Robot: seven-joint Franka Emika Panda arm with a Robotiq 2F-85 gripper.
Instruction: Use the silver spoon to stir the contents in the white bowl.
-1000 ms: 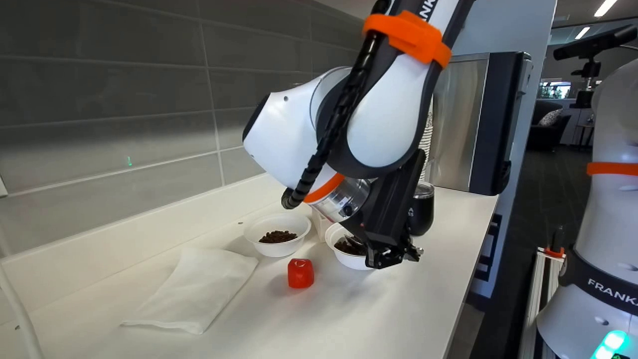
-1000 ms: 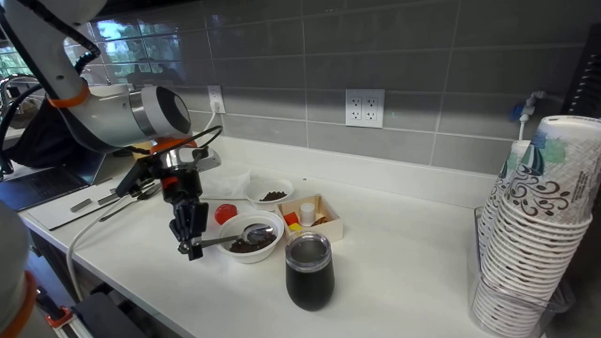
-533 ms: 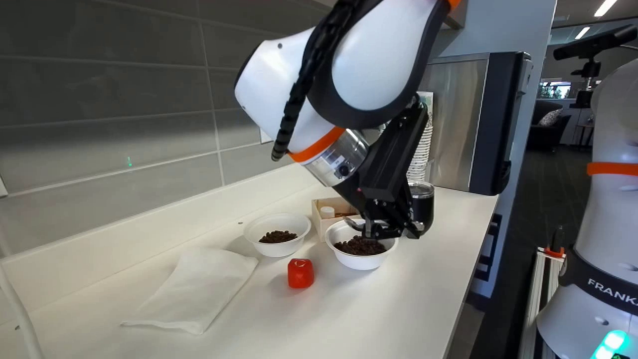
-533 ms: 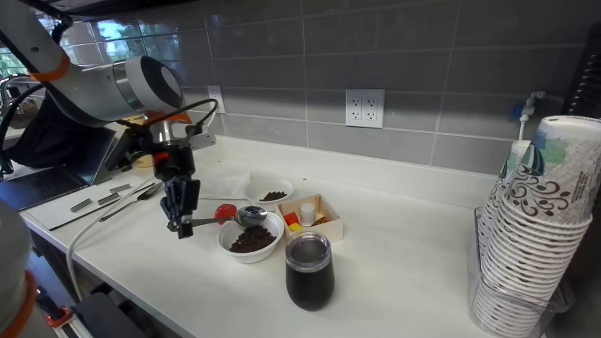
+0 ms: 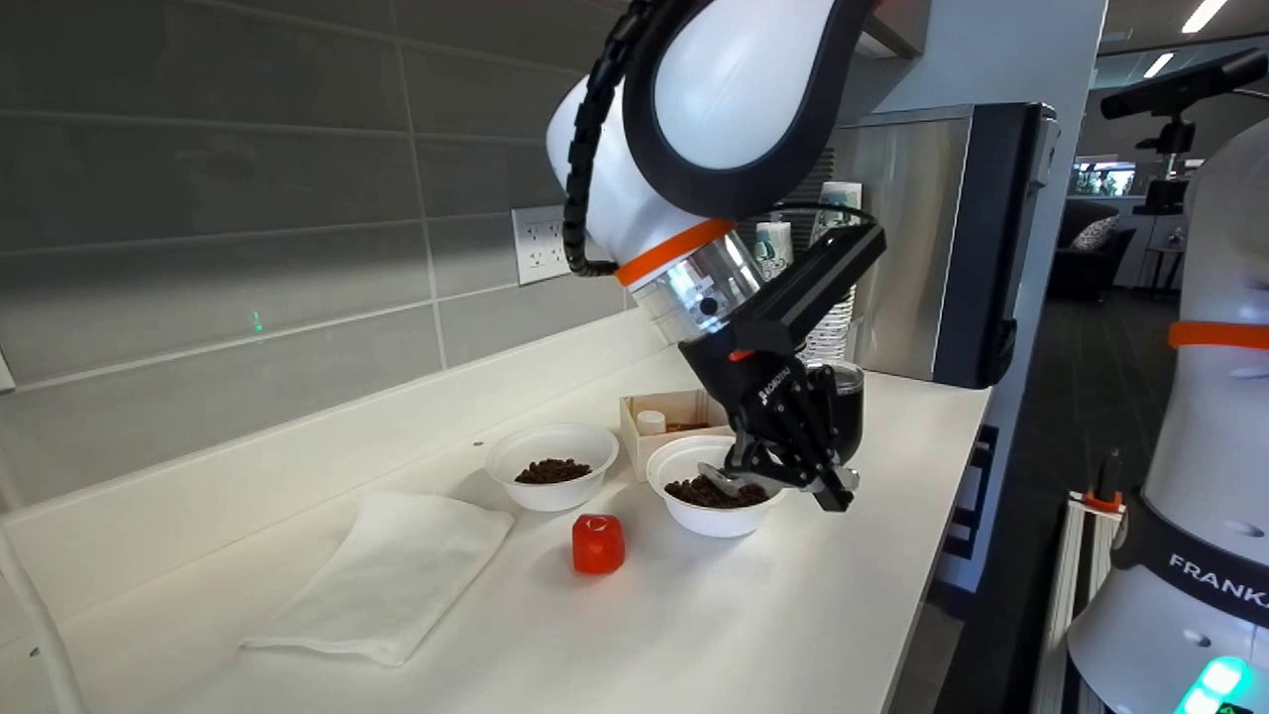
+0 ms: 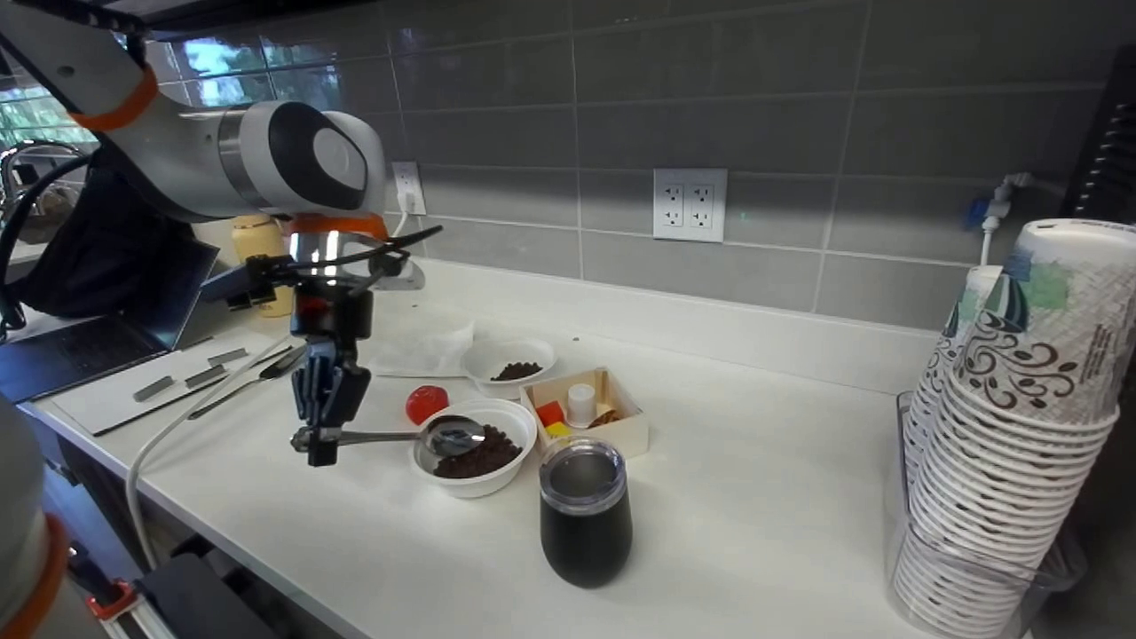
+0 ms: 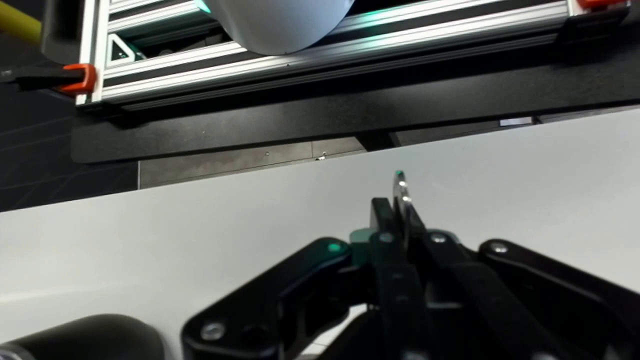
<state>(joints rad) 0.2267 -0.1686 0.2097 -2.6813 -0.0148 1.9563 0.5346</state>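
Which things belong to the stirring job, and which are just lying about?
Job: end effector, silver spoon, white bowl beneath the spoon, dark bits inside.
Lying about, among others: other bowl, red object, white cloth, small box, black tumbler, paper cups.

Robot base [image 5: 1155, 645]: "FRANK" in white capitals across its dark band [image 5: 1158, 563], a following letter cut by the edge of an exterior view.
Pincer [image 5: 835, 487]: "ROBOTIQ" in white, slanting along its black body [image 5: 769, 387], small but legible in an exterior view.
Paper cups [image 6: 998, 461]: a column of dark lettering [image 6: 1099, 357] beside the printed swirls [image 6: 1021, 366], too small to read.
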